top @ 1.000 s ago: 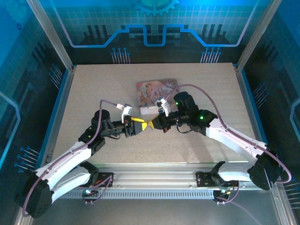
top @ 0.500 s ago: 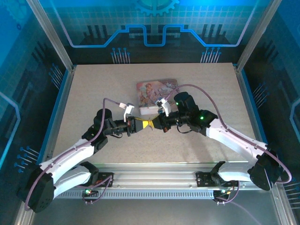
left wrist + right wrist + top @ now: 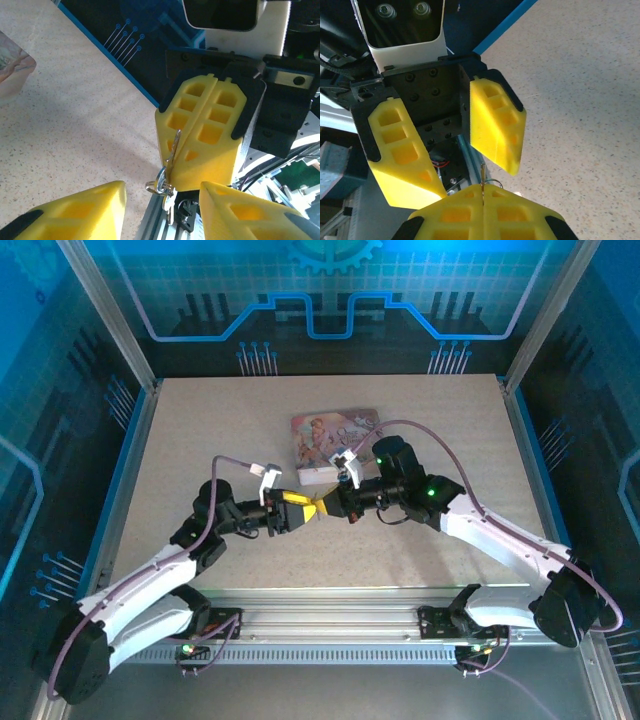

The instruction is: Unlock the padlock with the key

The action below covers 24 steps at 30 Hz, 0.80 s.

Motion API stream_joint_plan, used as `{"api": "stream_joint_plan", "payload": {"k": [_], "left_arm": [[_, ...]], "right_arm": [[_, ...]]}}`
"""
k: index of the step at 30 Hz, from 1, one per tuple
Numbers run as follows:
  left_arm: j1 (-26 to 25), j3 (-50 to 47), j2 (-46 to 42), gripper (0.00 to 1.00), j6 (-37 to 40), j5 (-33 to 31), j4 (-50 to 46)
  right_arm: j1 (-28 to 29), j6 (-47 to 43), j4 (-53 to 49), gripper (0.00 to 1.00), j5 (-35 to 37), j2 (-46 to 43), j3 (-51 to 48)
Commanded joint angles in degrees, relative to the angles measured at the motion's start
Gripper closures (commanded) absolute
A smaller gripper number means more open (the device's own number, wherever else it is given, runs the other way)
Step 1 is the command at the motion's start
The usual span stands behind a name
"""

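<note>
My right gripper (image 3: 330, 504) is shut on the key (image 3: 173, 145), a thin metal blade pinched in the seam of its yellow fingers (image 3: 200, 130). A small ring with a second key (image 3: 159, 184) dangles below the fingertips. In the right wrist view the key (image 3: 483, 172) pokes up out of the shut right gripper (image 3: 483, 189). My left gripper (image 3: 308, 508) faces it tip to tip and is open, its fingers (image 3: 497, 125) spread on either side of the key without touching it. The padlock is out of view.
A pink floral box (image 3: 335, 428) lies on the speckled table (image 3: 200, 440) just behind the two grippers, with a small white piece (image 3: 318, 477) at its near edge. Blue rails (image 3: 128, 455) border the table at left and right.
The left gripper pushed toward the right gripper half a second ago and has since drawn back a little to the left. The right gripper has held still, shut on the key.
</note>
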Motion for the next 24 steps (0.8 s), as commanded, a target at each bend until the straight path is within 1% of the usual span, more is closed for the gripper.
{"api": "stream_joint_plan", "payload": {"k": [1,6,9,13,16,24], "left_arm": [[-0.25,-0.68,-1.52,0.51,-0.33,2.17,3.69],[0.06,-1.33,-1.69,0.53,-3.16,3.00,8.74],[0.37,-1.70,-1.25,0.61,-5.42,4.03,12.48],[0.41,-1.40,-0.95,0.72,-6.06,4.89,12.56],[0.41,-1.41,-0.95,0.78,-6.40,5.19,12.64],[0.44,-1.09,-0.25,0.82,-6.86,6.22,12.19]], "right_arm": [[-0.56,1.13,1.94,1.00,-3.98,-0.62,-0.64],[-0.84,2.12,3.21,1.00,-5.32,-0.46,-0.92],[-0.89,2.27,3.31,1.00,-5.55,-0.58,-1.03],[-1.17,2.69,3.52,1.00,-5.50,-1.05,-1.26],[-1.47,3.19,3.97,1.00,-5.44,-1.32,-1.45],[-1.64,3.58,4.14,1.00,-4.56,-1.70,-1.52]]}}
